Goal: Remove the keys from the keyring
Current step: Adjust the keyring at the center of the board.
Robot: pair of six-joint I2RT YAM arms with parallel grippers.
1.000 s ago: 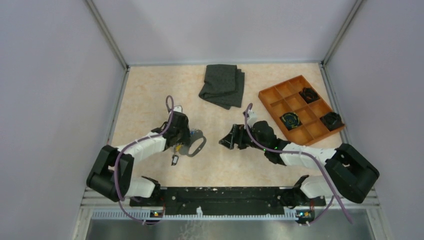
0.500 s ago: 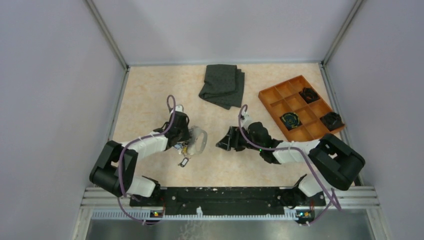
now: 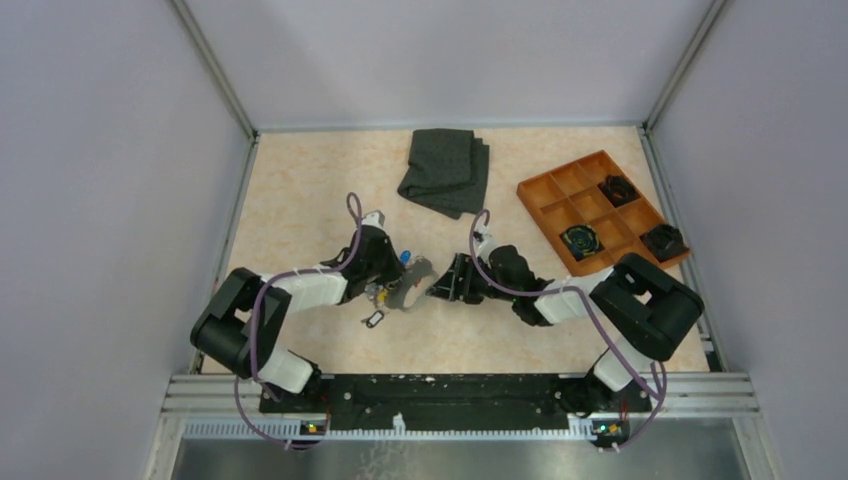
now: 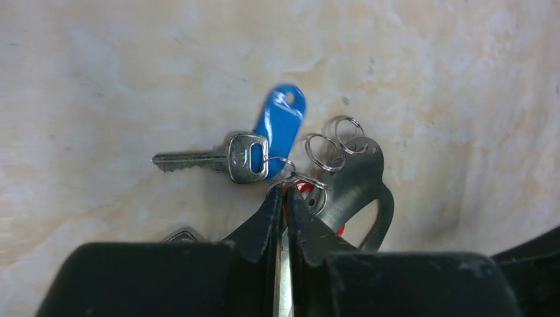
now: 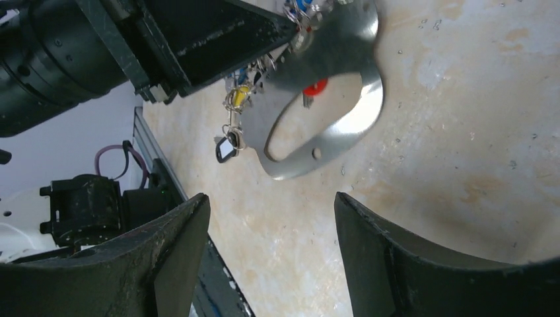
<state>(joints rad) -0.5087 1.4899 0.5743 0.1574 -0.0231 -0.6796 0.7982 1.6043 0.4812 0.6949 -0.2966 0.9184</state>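
My left gripper (image 4: pixel 286 191) (image 3: pixel 395 275) is shut at the heart of the key bunch, with a thin silver strip, seemingly a key blade, pinched between its fingers. A silver key (image 4: pixel 218 158) and a blue tag (image 4: pixel 280 125) lie just beyond its tips, and a red head shows behind them. The keyring (image 4: pixel 360 181) (image 3: pixel 413 283), a grey metal loop band with small wire rings (image 4: pixel 323 150), hangs to the right. My right gripper (image 5: pixel 271 205) (image 3: pixel 440 283) is open, just short of the loop (image 5: pixel 343 125) and not touching it. A dark tag (image 5: pixel 226 148) dangles below.
A folded dark grey cloth (image 3: pixel 445 170) lies at the back centre. An orange compartment tray (image 3: pixel 530 190) at the right rear holds black clumps. The two grippers face each other closely in the middle of the table.
The left gripper has closed on the key bunch and carried it right, towards the right gripper. The right gripper has moved left up to the loop and narrowed slightly.
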